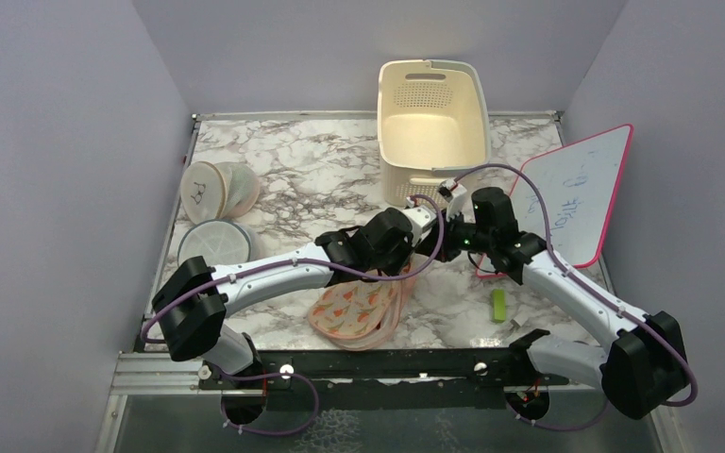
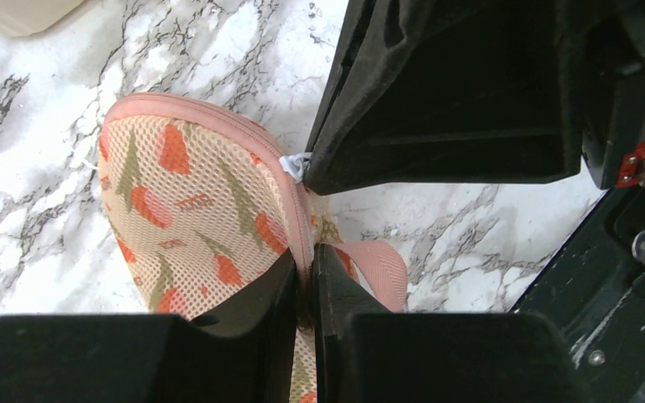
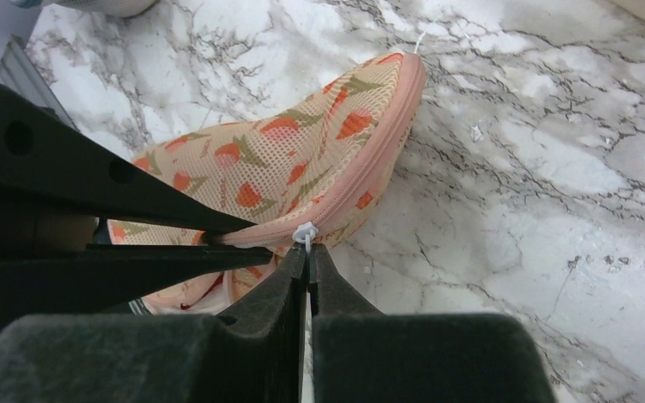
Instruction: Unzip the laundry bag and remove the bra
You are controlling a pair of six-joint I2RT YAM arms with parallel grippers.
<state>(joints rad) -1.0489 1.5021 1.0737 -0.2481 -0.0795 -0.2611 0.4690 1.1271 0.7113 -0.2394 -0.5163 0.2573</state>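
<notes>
The peach laundry bag point(image 1: 354, 307) with carrot motifs lies near the table's front edge, its far end lifted. My left gripper point(image 2: 309, 281) is shut on the bag's pink zip edge point(image 2: 298, 227). My right gripper point(image 3: 308, 260) is shut on the white zip pull point(image 3: 304, 233), right beside the left fingers. The bag point(image 3: 285, 164) is partly unzipped at its near end, where a bit of red point(image 3: 206, 290) shows inside; I cannot tell that it is the bra. In the top view both grippers meet above the bag's far end point(image 1: 425, 247).
A cream laundry basket point(image 1: 431, 127) stands at the back. Two round white mesh cases point(image 1: 215, 189) lie at the left. A pink-framed whiteboard point(image 1: 576, 193) leans at the right. A small green object point(image 1: 498, 305) lies at the front right.
</notes>
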